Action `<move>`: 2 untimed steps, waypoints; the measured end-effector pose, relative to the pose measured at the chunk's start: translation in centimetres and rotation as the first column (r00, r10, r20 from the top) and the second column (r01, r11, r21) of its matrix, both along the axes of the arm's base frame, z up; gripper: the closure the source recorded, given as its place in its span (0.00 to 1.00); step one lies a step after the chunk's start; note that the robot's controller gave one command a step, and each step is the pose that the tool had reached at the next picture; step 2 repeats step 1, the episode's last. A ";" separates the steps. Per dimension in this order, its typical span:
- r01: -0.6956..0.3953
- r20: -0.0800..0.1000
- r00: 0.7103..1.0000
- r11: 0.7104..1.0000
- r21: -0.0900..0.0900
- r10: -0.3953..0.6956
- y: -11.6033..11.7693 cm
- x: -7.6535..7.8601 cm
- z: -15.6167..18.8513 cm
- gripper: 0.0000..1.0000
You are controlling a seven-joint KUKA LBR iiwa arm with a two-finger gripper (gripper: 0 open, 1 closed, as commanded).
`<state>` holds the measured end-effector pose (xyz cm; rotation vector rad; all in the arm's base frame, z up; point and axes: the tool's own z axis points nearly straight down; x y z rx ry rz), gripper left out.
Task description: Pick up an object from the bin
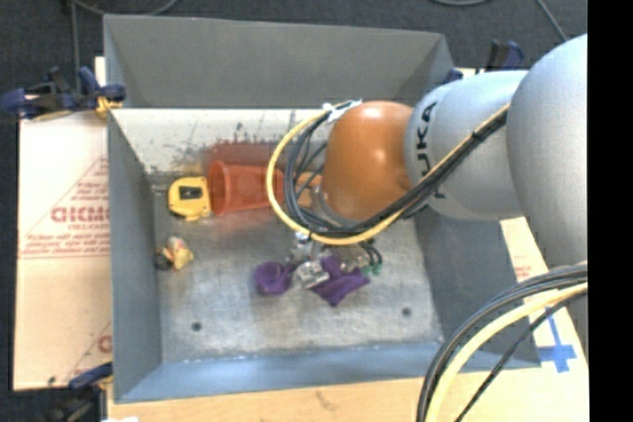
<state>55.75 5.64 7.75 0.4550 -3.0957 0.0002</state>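
Observation:
My gripper (309, 264) is down near the bin floor at the middle, mostly hidden under the arm's orange cover. Its metal tip rests on a floppy purple thing (336, 286) that spreads to both sides of it, with one purple lump (270, 278) to the left. Just behind the gripper an orange-red plastic cup (237, 187) lies on its side. A yellow tape measure (188, 198) sits left of the cup.
A small yellow and white toy (176, 255) lies near the bin's left wall. The arm and its cables cover the bin's right half. Bare floor shows along the front of the bin.

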 end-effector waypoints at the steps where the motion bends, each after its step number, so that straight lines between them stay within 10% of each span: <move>1: 0.047 0.021 0.999 0.999 0.003 -0.047 1.9 1.9 15.3 1.00; 2: 0.047 0.021 0.999 0.999 0.003 -0.047 1.9 1.9 15.3 1.00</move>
